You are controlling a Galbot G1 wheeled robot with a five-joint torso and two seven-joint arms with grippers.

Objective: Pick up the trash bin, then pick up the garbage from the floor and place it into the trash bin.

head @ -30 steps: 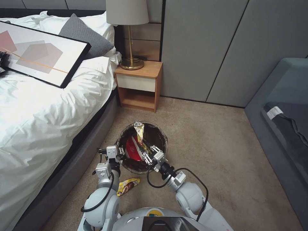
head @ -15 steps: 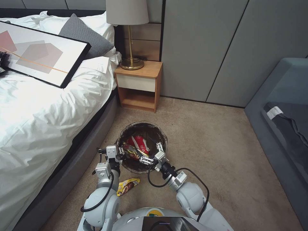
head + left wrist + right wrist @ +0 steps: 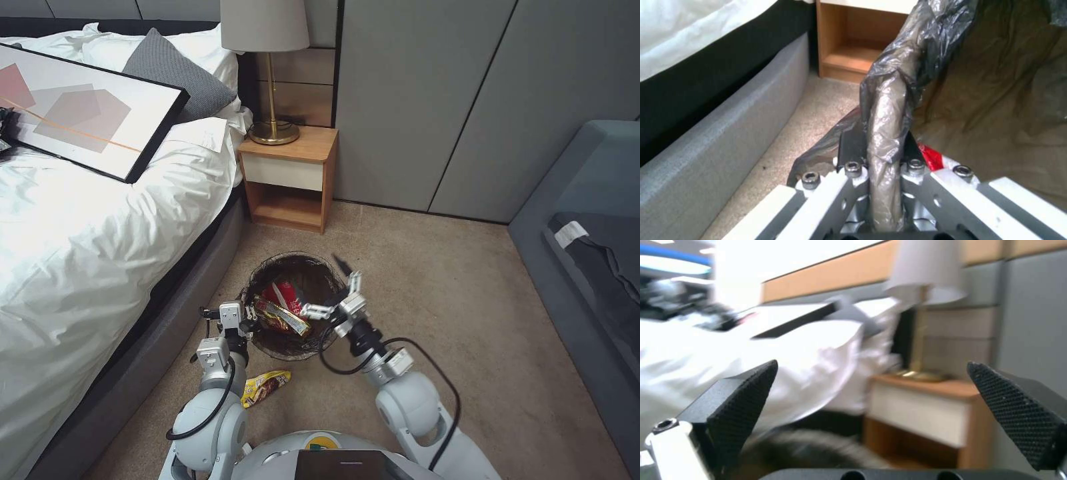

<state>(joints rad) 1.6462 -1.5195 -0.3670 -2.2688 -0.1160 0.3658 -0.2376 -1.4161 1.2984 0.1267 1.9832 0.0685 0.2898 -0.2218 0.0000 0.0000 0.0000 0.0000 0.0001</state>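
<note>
The left pincer (image 3: 248,319) pinches the rim of the trash bin (image 3: 319,273) beside the bed, the empty right pincer (image 3: 331,294) gapes wide above it, and should swing down gently for the yellow wrapper (image 3: 265,387) on the floor (image 3: 467,313).

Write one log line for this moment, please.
left gripper: shut on trash bin rim | right gripper: open, above bin | yellow wrapper: on floor

Glossy crinkled plastic bin liner (image 3: 889,100); matt short-pile carpet (image 3: 433,293).
</note>
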